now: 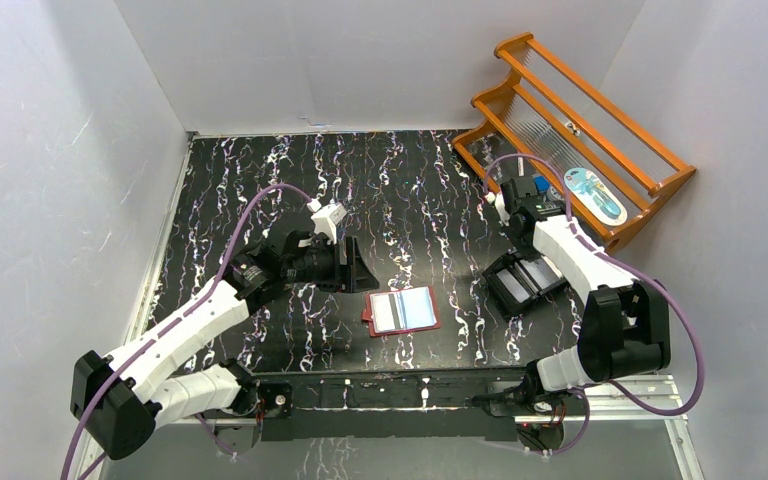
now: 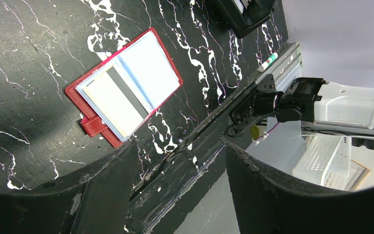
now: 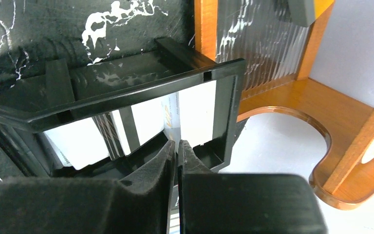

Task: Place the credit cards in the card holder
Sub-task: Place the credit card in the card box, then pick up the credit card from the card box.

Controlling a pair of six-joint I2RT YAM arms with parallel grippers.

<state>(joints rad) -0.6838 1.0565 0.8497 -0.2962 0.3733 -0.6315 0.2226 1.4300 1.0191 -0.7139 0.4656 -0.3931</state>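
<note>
The left gripper (image 1: 352,265) hovers just to the left of the card holder (image 1: 403,311) and a little farther back on the black marbled table (image 1: 260,170). Its claw is open: in the left wrist view the two dark fingers (image 2: 102,185) stand wide apart with nothing between them.

The card holder lies opened flat on the table, near the front edge and roughly midway between the two arms. Its dark red cover faces down and the clear pockets face up. One pale card (image 2: 112,97) with a dark stripe sits in a pocket, on the side of the holder that carries the red closing tab (image 2: 91,125). The pocket on the other side looks plain pale blue.

To the right of the card holder, apart from it, stands a black open box (image 3: 224,107). The other credit cards (image 3: 195,112), white-faced, stand upright inside it.

The right gripper (image 3: 177,144) reaches down at this box, its tips at the box's back side. The claw is closed to a thin slit, and whether a card edge is pinched in it cannot be told.

Farther right of the holder and farther back, a wooden rack (image 1: 600,110) leans in the corner with a blue-and-white packet (image 1: 593,193) on it.
</note>
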